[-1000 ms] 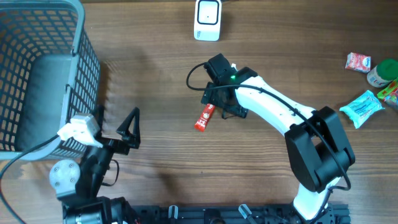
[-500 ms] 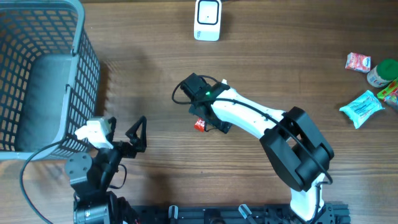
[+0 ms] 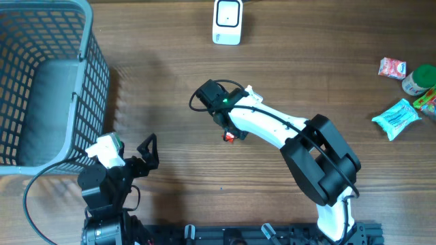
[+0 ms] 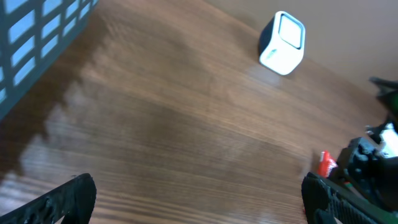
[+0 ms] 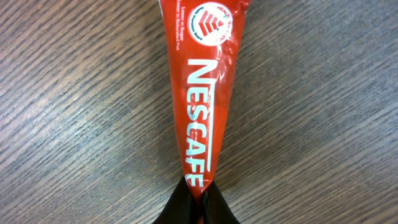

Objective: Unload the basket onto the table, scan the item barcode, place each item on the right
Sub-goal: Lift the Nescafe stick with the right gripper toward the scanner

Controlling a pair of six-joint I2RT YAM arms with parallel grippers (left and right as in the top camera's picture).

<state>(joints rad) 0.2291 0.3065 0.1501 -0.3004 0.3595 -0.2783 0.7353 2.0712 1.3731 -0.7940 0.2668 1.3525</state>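
My right pincer (image 5: 198,202) is pinched fully shut on the middle of a red Nescafé sachet (image 5: 202,93). The sachet lies on the wood table (image 3: 170,82), well short of the white scanner (image 3: 227,22), with bare wood between them. Far left of the scanner stands a grey basket (image 3: 88,41). Far right of it lie snack packets (image 3: 397,117). My left pincer (image 3: 148,146) gapes wide, empty.
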